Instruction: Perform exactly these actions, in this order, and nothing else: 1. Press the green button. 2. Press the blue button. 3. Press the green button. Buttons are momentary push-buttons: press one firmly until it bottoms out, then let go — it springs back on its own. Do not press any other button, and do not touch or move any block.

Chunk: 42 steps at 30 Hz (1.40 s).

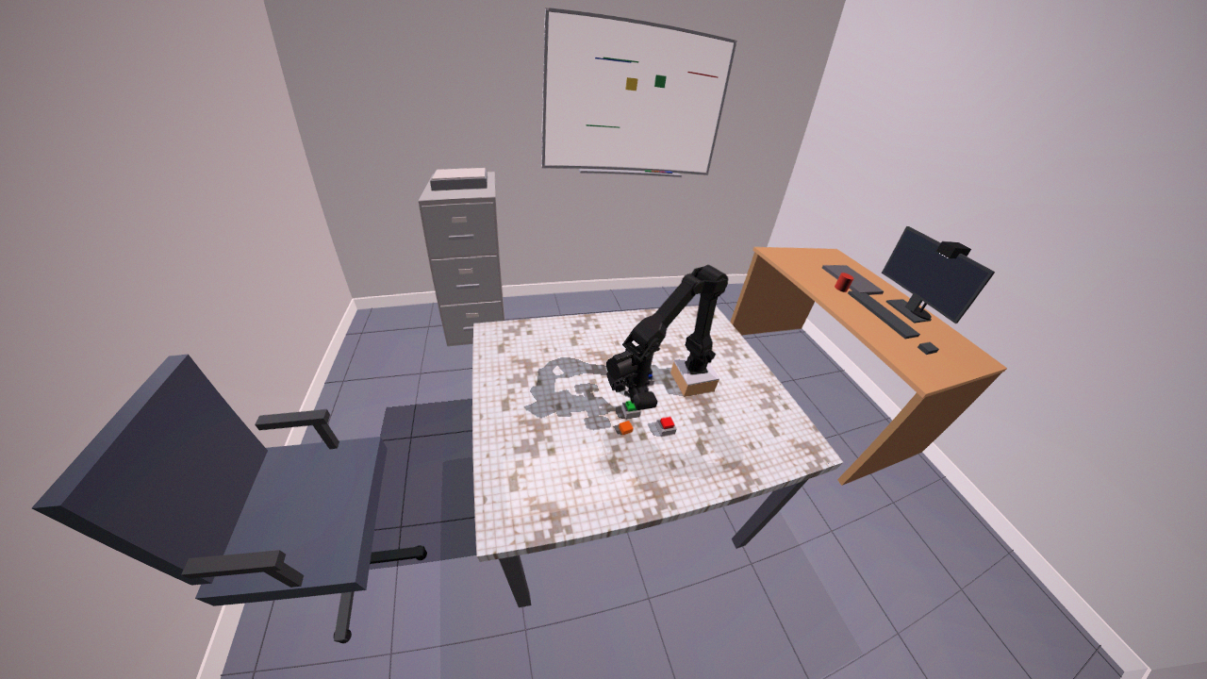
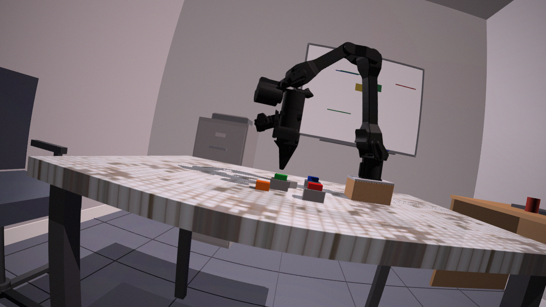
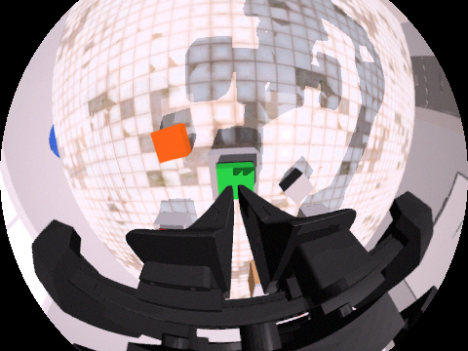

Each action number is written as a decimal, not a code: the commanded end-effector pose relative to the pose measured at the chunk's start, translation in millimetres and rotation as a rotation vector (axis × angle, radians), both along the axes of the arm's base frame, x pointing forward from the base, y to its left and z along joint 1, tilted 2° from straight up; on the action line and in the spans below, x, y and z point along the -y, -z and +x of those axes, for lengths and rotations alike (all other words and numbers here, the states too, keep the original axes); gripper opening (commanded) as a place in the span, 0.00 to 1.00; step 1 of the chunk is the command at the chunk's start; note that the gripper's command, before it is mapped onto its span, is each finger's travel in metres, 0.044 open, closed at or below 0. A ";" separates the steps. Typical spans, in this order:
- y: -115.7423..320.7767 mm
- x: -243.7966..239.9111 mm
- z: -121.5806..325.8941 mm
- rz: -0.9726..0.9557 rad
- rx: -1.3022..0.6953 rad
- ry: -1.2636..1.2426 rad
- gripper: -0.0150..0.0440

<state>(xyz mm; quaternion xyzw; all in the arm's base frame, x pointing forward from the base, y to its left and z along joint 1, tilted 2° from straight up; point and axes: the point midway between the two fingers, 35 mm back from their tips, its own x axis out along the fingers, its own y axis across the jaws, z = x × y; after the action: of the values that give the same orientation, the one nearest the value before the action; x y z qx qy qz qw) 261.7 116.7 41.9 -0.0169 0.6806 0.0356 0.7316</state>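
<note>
Mottled table below me — my pincer, pinched shut on nothing, hangs just above the green button. I'd descend straight, bottom it out, release — avoiding the orange block beside it.

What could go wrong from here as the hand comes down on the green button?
1. The shut hand hangs above the green button, not touching it; a shallow push might not bottom it out.
2. The orange block lies just beside that button's grey base, and a small grey block lies on the other side, so sideways drift could nudge either.
3. The blue button and red button sit close by; a careless retreat might clip one.
</note>
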 end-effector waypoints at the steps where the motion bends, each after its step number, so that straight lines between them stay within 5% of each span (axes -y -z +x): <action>1: 9.6 1.3 -0.8 -0.007 -0.004 0.006 0.29; 29: 23.0 1.3 -0.5 -0.008 -0.005 0.006 0.29; 38: -12.1 1.9 -2.7 -0.007 -0.004 0.006 0.29; 42: -31.0 -30.6 -7.7 -0.004 -0.005 0.006 0.47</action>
<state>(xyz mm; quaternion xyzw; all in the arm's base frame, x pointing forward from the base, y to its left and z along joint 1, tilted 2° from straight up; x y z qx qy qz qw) 257.0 121.4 55.7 -0.0157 0.6862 0.0275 0.7267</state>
